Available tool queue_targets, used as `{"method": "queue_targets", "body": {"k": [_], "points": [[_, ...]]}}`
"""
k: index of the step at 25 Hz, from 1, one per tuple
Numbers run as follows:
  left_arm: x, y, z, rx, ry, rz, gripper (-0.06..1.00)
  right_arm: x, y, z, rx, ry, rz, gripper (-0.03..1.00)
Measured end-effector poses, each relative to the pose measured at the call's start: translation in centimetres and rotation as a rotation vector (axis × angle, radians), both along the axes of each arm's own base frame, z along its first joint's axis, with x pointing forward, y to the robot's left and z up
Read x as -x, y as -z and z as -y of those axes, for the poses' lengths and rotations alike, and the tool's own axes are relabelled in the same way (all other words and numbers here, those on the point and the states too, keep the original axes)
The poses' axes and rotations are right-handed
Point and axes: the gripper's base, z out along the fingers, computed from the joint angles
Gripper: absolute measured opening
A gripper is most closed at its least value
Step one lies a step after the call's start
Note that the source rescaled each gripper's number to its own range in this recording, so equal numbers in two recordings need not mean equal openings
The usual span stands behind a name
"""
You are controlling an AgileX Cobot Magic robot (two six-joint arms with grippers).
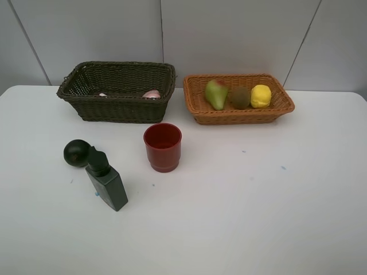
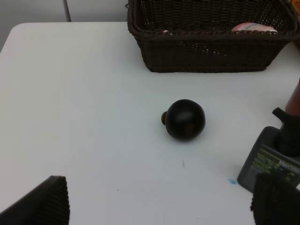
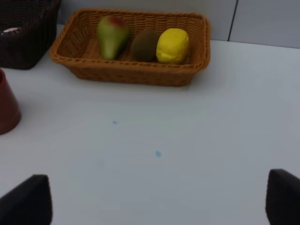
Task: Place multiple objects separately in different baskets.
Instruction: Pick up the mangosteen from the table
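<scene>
Left gripper [image 2: 161, 204] is spread wide, its 2 dark fingers [image 2: 42, 204] at the frame's corners with only bare white surface [image 2: 84, 103] between them. Ahead sits the dark round fruit [image 2: 185, 119], alone, its brown stem end showing. Past it stands the dark brown basket [image 2: 206, 51], a pink-white item [image 2: 253, 27] peeking over the rim. Off to the side lies the dark green bottle [image 2: 269, 157], label up, clear of the fruit, with 1 finger overlapping its base. A sliver of the red cup [image 2: 296, 101] shows by the bottle's cap.
</scene>
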Motion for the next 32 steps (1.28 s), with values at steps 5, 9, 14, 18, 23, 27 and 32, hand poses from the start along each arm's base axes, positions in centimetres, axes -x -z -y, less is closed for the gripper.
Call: {"method": "queue_targets", "body": {"k": [5, 9, 14, 18, 23, 27, 32], "points": [[0.00, 0.00, 0.00, 0.000, 0.000, 0.000, 1.00, 0.14, -0.01, 0.01, -0.004, 0.088, 0.001, 1.00], [0.00, 0.00, 0.00, 0.000, 0.000, 0.000, 1.00, 0.37, -0.01, -0.06, -0.004, 0.211, 0.001, 1.00], [0.00, 0.00, 0.00, 0.000, 0.000, 0.000, 1.00, 0.59, 0.00, -0.23, 0.002, 0.334, 0.000, 1.00], [0.00, 0.00, 0.00, 0.000, 0.000, 0.000, 1.00, 0.61, 0.03, -0.41, 0.003, 0.341, -0.003, 1.00], [0.00, 0.00, 0.00, 0.000, 0.000, 0.000, 1.00, 0.60, 0.03, -0.47, 0.014, 0.329, -0.005, 1.00], [0.00, 0.00, 0.00, 0.000, 0.000, 0.000, 1.00, 0.52, 0.18, -0.60, 0.020, 0.309, -0.011, 1.00], [0.00, 0.00, 0.00, 0.000, 0.000, 0.000, 1.00, 0.51, 0.22, -0.62, 0.023, 0.306, -0.013, 1.00]]}}
